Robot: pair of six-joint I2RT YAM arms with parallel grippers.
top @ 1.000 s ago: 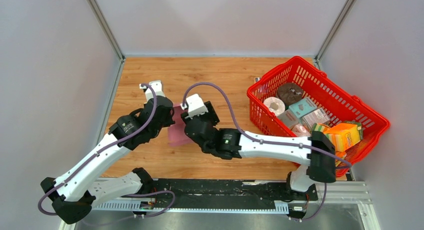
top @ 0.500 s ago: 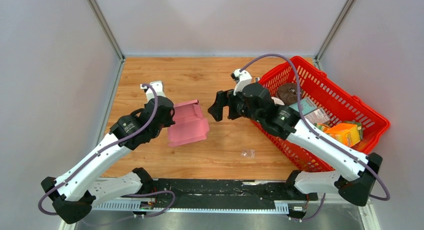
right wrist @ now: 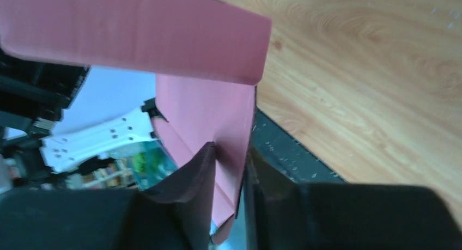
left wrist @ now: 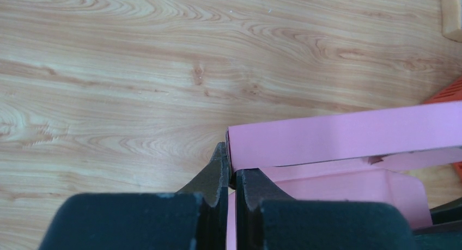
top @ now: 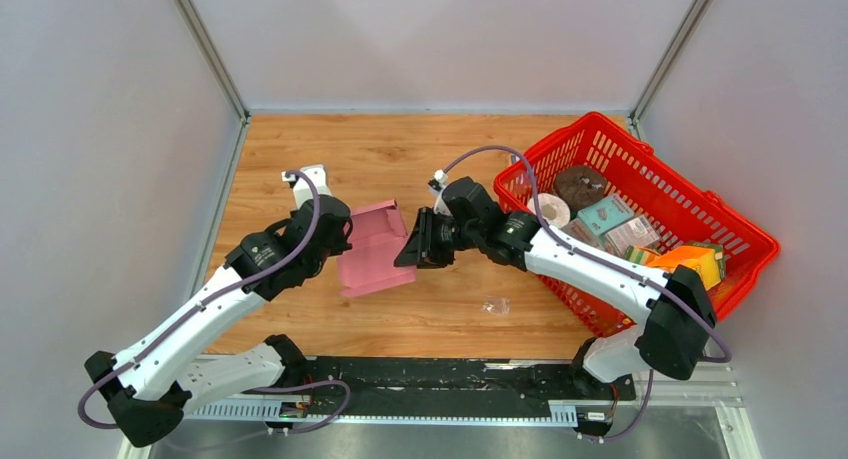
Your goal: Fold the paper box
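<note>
left claw (left wrist: 230, 154) clamped tight on paper box (left wrist: 348, 133) 9 o'clock edge, right claw (right wrist: 229, 160) pinching 3 o'clock flap. Claws pulling apart probably tears thin card or pops grip, imo

The top camera hangs above and behind the arm bases. From well back it looks down over the whole tabletop (top: 330, 149), basket (top: 650, 174) included. The left wrist camera sits close, looking down past its own jaws at wood grain and the box (left wrist: 348, 133). The right wrist camera is closer and tilted, facing back toward the near edge. All three views share the box.
</note>
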